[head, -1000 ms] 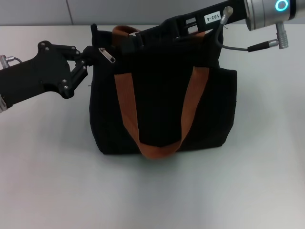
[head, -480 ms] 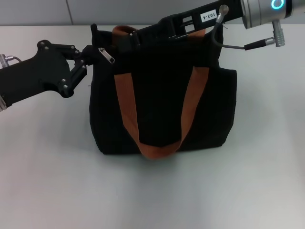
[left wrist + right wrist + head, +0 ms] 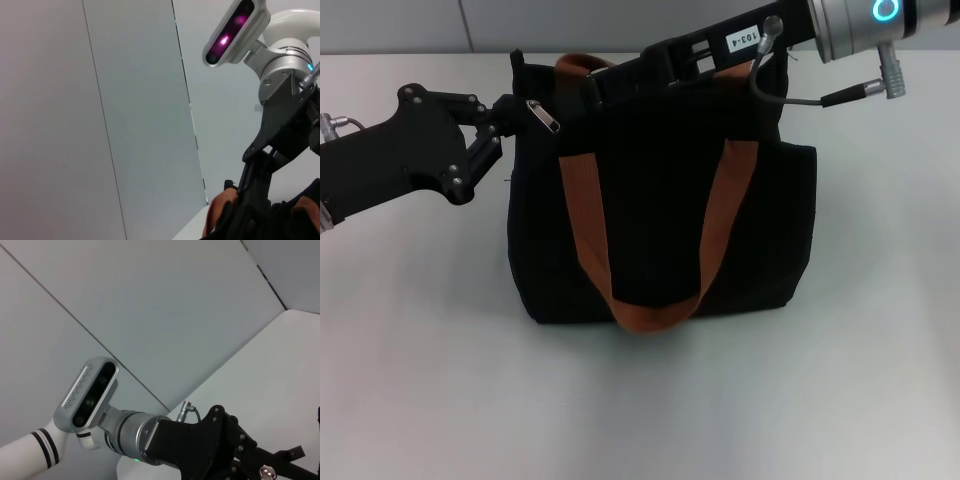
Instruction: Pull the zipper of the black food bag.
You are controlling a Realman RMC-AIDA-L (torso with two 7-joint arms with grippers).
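The black food bag (image 3: 660, 200) stands upright on the desk (image 3: 440, 380), a little above the middle of the head view, with one orange-brown strap (image 3: 650, 240) hanging in a loop down its front panel. The zipper (image 3: 544, 115), a small silver tab, lies at the bag's 10 o'clock corner, at the end of the top zip line.

The left gripper (image 3: 503, 125) is set against that same corner, just at 9 o'clock of the tab, and appears clenched on the bag's fabric edge, though the fingertips are partly lost against the black cloth. The right gripper (image 3: 595, 88) is reached in from 2 o'clock along the bag's top edge, near the second strap (image 3: 582, 64); whether it is closed on anything cannot be told, since its tips merge with the dark fabric.

For the step in hand to go well, the corner is best kept anchored by the left gripper so that the zip line is held taut. The tab is judged to need a pinch by its flat faces, not its edge, as it is tiny and easily slipped. The pull is best kept level and in line with the zip, toward 3 o'clock, so the soft bag is not lifted or tipped. The nearby strap is best kept clear of the gripper, since snagging is a likely fault.
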